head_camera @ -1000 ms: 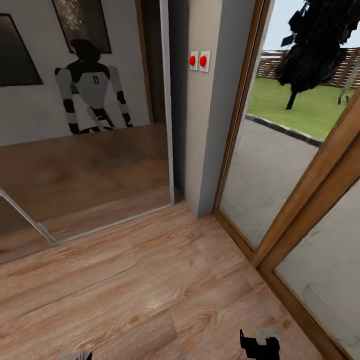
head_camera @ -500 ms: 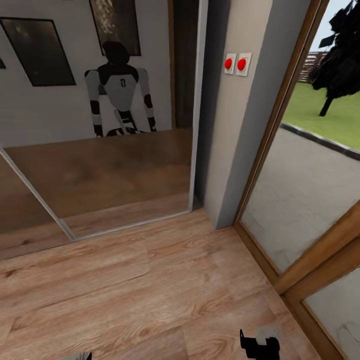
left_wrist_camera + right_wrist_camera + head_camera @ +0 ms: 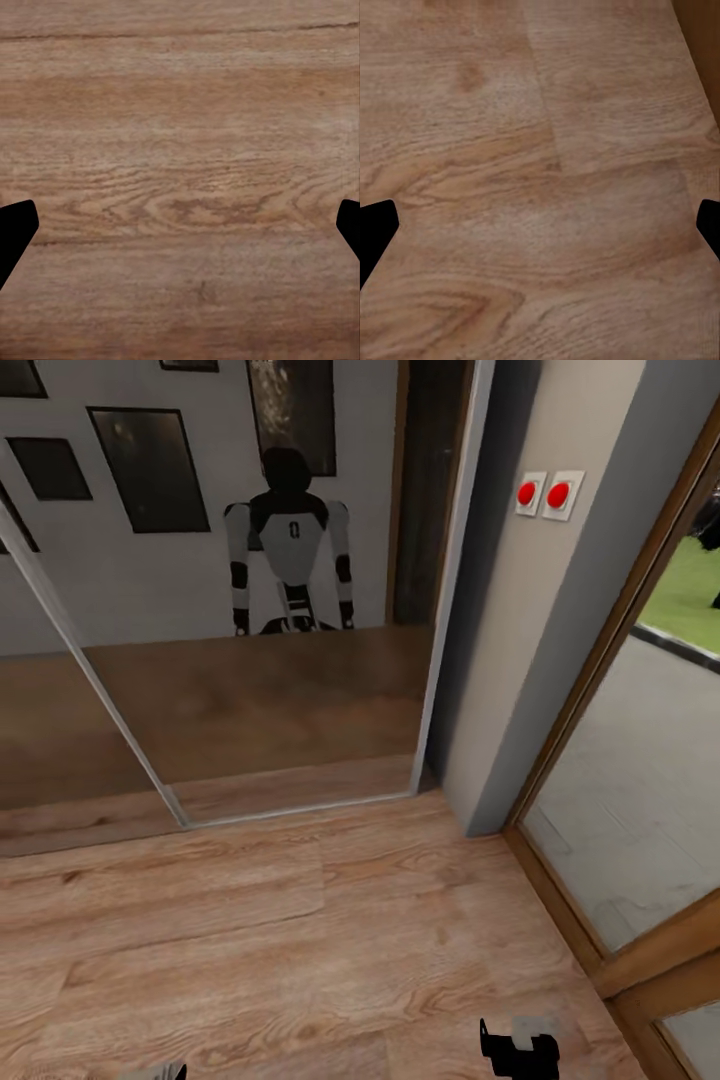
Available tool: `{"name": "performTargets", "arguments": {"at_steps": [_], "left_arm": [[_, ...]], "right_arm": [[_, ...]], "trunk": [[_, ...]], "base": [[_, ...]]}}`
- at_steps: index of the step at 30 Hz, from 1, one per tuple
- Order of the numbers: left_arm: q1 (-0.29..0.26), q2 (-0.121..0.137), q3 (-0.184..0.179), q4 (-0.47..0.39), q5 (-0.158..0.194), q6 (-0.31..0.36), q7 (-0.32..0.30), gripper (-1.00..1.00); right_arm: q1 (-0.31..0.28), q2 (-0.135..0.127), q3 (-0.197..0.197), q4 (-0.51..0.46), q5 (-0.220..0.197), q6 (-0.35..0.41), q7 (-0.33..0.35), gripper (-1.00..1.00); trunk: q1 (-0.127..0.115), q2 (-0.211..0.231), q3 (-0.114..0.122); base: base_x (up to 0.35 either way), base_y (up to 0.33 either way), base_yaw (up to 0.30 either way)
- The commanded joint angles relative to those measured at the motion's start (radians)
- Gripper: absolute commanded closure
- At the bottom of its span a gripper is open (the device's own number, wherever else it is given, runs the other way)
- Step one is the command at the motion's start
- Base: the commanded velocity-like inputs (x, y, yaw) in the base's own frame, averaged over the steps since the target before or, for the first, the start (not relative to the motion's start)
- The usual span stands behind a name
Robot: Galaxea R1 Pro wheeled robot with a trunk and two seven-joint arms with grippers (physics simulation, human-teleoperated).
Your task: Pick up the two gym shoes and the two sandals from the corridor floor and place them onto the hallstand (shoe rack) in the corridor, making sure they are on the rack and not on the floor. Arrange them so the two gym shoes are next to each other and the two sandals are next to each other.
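While I face a mirrored door [image 3: 250, 700] showing my own reflection [image 3: 290, 545], corridor floor [image 3: 300, 940] of wood planks below me, my left gripper [image 3: 180, 232] spread wide over bare planks, my right gripper [image 3: 540, 232] also wide above the floor, two red buttons [image 3: 545, 495] on the grey wall, glass door [image 3: 640, 760] beside it.

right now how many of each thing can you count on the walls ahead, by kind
red round buttons on the grey pillar: 2, one beside the other
dark framed pictures seen in the mirror: 6, for example and; several are cut by the picture's edge
robot reflection: 1
total: 9
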Motion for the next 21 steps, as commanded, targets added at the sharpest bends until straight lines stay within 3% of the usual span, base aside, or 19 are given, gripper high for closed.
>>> {"name": "performTargets", "arguments": {"at_steps": [1,21], "left_arm": [[-0.001,-0.001,0.004,0.001,0.008,-0.001,-0.01,-1.0],[-0.001,-0.004,0.006,0.001,0.009,-0.001,-0.01,-1.0]], "right_arm": [[0.0,0.0,0.002,0.001,0.006,-0.001,-0.007,-1.0],[0.0,0.0,0.001,0.001,0.006,-0.001,-0.007,-1.0]], "trunk": [[0.0,0.0,0.0],[0.0,0.0,0.011]], "base": [[0.15,-0.087,0.263],[0.144,-0.148,0.263]]}}
